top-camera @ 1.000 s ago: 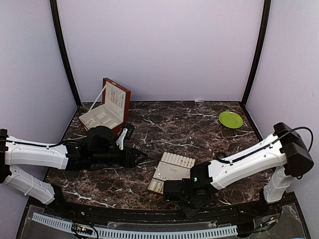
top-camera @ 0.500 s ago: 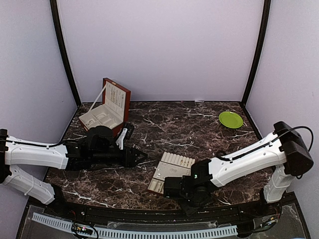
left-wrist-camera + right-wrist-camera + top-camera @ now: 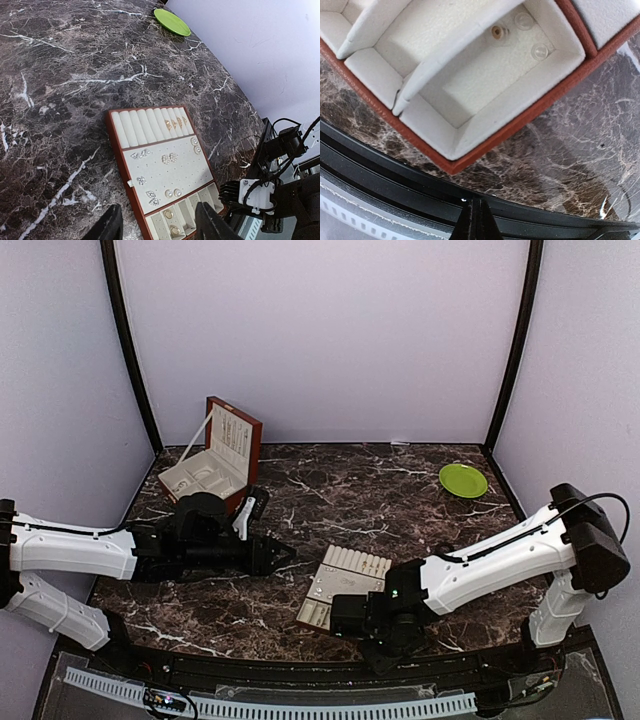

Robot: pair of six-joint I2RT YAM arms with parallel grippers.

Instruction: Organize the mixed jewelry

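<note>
**Ana:** Left wrist view first. What sits before the left gripper (image 3: 159, 216)?

**Ben:** Its jaws are spread and grip nothing. Just ahead of them lies the cream insert tray (image 3: 125, 127), holding the mixed jewelry (image 3: 170, 158). A few pieces are in the ridged rolls at the end farthest from the jaws. Small clusters lie on the flat middle pad, and more in the compartments nearest the jaws.

**Ana:** Anything off the tray?

**Ben:** Two pale specks (image 3: 186, 81) on the marble table (image 3: 75, 60), beyond the tray. The green plate (image 3: 172, 22) is farther out still.

**Ana:** The right gripper (image 3: 479, 220)?

**Ben:** Jaws pressed together. Just ahead of the tips is the tray's corner compartment (image 3: 485, 75), with three small round pieces (image 3: 523, 21) inside.

**Ana:** The wooden box (image 3: 222, 455)?

**Ben:** Open, lid raised, back behind the left jaws. Its cream lining is too small to read.
</note>
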